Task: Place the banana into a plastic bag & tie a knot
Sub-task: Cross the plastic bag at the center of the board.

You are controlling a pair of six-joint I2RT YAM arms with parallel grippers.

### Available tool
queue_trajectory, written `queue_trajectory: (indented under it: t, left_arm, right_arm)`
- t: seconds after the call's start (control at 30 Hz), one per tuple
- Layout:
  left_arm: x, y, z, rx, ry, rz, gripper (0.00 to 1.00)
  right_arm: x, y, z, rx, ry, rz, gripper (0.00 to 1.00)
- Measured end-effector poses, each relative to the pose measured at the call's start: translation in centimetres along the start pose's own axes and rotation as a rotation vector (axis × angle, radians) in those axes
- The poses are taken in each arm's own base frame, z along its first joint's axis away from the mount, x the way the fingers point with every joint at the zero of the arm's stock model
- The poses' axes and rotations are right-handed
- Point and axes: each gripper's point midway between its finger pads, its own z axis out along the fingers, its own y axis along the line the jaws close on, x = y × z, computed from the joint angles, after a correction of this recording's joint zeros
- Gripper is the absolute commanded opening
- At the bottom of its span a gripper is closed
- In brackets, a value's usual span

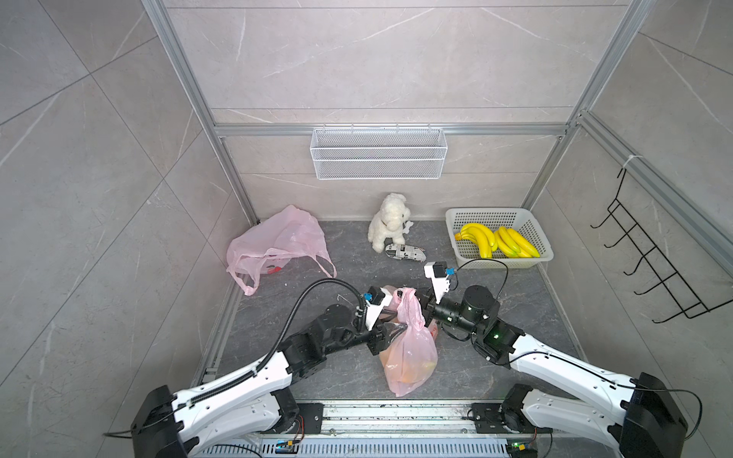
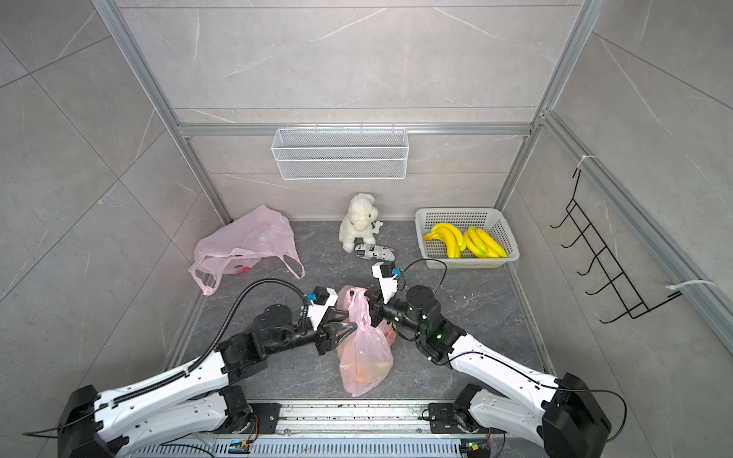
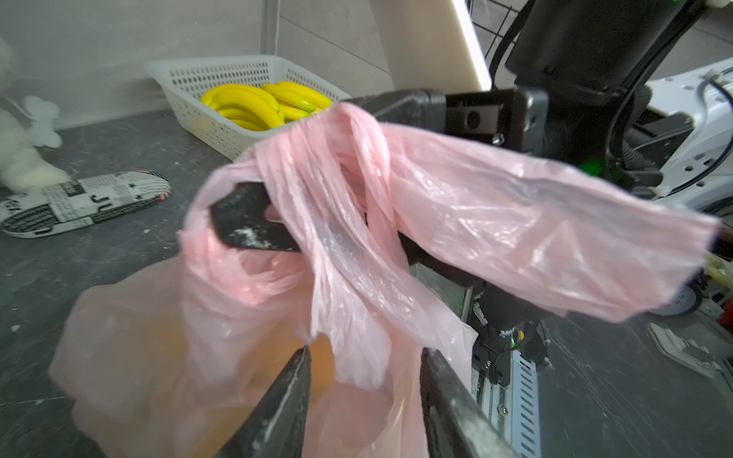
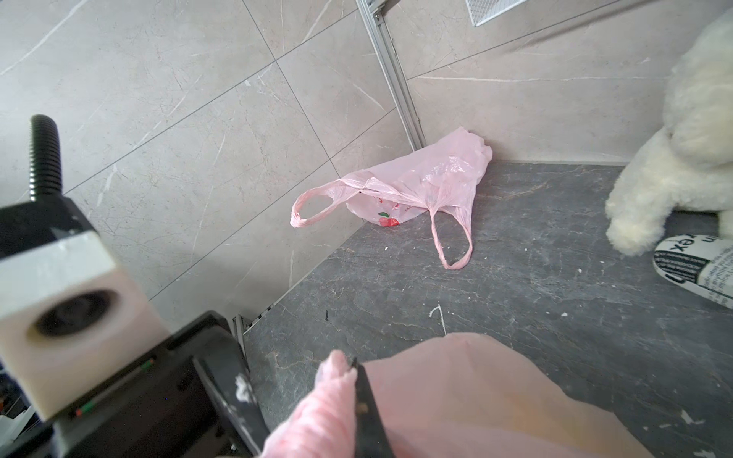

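The yellow banana (image 1: 414, 368) sits inside the pink translucent plastic bag (image 1: 404, 380), front centre; the right gripper (image 4: 357, 372) is clamped on a twisted handle (image 3: 309, 158); the left gripper (image 3: 365, 351) gapes, plastic slack between its jaws; unpinched, the crossing may unwind.

toy dog (image 1: 388, 222): centre, upright | printed slipper (image 1: 405, 252): just below it | wire shelf (image 1: 378, 168): upper centre, on back wall | hook rack (image 1: 654, 248): right side

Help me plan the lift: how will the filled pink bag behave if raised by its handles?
Likely floppy: the filled pink bag is thin, crumpled film. Probably bottom-heavy, with a yellow shape showing low down. Its twisted handles may stretch.
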Motion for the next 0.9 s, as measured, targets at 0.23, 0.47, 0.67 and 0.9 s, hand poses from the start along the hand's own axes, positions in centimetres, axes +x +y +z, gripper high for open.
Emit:
queue_trajectory:
  t: [0.23, 0.47, 0.67, 0.9]
  left_arm:
    - [-2.0, 1.5, -2.5, -0.123, -0.090, -0.008, 0.22]
    - [-1.7, 3.2, -1.0, -0.199, -0.042, -0.033, 0.13]
    - [-1.3, 3.5, -0.6, -0.206, -0.024, -0.041, 0.23]
    - [-1.1, 3.2, 0.0, -0.186, -0.008, -0.049, 0.27]
  right_arm:
    - [0.4, 0.9, 0.2, -0.060, 0.018, 0.003, 0.00]
    - [0.7, 1.7, 0.5, -0.118, 0.036, 0.011, 0.00]
    - [0.9, 2.1, 0.7, -0.148, 0.043, 0.013, 0.00]
    - [1.0, 2.5, 0.8, -0.178, 0.048, 0.009, 0.00]
